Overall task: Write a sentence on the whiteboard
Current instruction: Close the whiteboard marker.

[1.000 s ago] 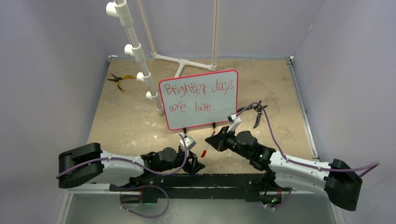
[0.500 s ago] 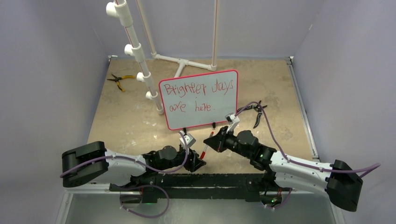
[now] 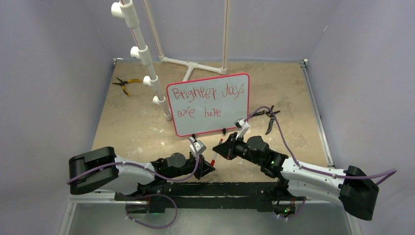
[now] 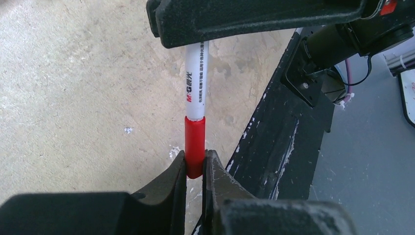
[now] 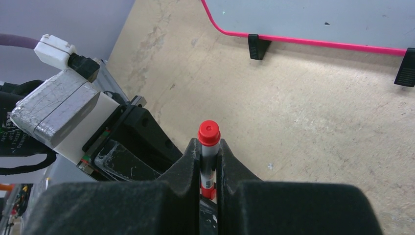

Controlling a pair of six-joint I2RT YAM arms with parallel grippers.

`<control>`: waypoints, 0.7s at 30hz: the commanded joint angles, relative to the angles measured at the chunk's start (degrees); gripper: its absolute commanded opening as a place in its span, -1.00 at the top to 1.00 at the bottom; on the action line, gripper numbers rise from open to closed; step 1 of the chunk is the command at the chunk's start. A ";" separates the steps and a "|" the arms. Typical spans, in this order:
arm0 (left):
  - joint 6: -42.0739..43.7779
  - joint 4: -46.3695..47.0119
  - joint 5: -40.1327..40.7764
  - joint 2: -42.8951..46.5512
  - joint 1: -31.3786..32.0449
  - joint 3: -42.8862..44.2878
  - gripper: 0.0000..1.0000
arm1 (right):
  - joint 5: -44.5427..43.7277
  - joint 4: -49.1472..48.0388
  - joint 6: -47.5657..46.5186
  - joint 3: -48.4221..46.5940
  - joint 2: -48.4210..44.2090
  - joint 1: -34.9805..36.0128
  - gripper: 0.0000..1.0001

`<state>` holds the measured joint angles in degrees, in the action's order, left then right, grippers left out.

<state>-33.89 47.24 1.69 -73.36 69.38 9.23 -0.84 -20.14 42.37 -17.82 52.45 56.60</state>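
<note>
Where the overhead view has its centre, the whiteboard (image 3: 210, 125) stands on two black feet (image 5: 257, 46), and the sentence (image 3: 208, 102) runs across it in two red handwritten rows, "Brighter days" over "are here." Just below the board's lower edge, a marker (image 3: 214, 157) is held between the two grippers. The left gripper (image 4: 195, 165) has its fingers (image 4: 169, 178) drawn narrow onto the marker's red section, with the white printed barrel rising from them toward the top of the left wrist view. The right gripper (image 5: 209, 154) is clamped on the barrel of the same marker, and a red end shows above its fingers (image 5: 188, 161). Yellow-handled pliers (image 3: 126, 84) lie on the table (image 3: 127, 132) at upper left, near a white pipe frame (image 3: 144, 54). A dark-handled cutter (image 3: 269, 120) lies just right of the board.
</note>
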 commanded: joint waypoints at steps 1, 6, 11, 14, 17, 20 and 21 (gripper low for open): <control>-0.44 5.83 0.77 -0.14 -0.39 0.68 1.00 | 0.75 -0.16 -1.43 -1.95 1.51 0.35 1.00; 0.74 6.20 3.24 1.48 -0.39 0.19 1.00 | 3.79 2.54 -1.54 -2.43 4.38 0.35 1.00; 2.67 4.87 3.13 4.28 -1.24 0.52 1.00 | 8.21 3.95 -0.71 -1.68 5.83 0.35 1.00; 3.25 4.11 2.21 5.95 -2.35 0.54 1.00 | 11.41 4.01 -0.03 -1.06 7.06 0.35 1.00; 3.76 3.41 -0.27 6.73 -3.92 1.21 1.00 | 13.33 4.11 0.34 -0.37 8.11 0.44 1.00; 4.45 3.15 -2.04 6.68 -5.28 2.46 1.00 | 14.38 4.26 0.34 0.06 8.82 0.52 1.00; 4.63 3.10 -2.76 6.66 -5.56 2.85 1.00 | 14.68 4.39 0.35 0.07 9.03 0.53 1.00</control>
<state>-31.75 40.93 -2.09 -69.23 66.57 8.51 4.67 -23.33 42.89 -19.09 59.57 55.81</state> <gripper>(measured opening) 0.091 0.090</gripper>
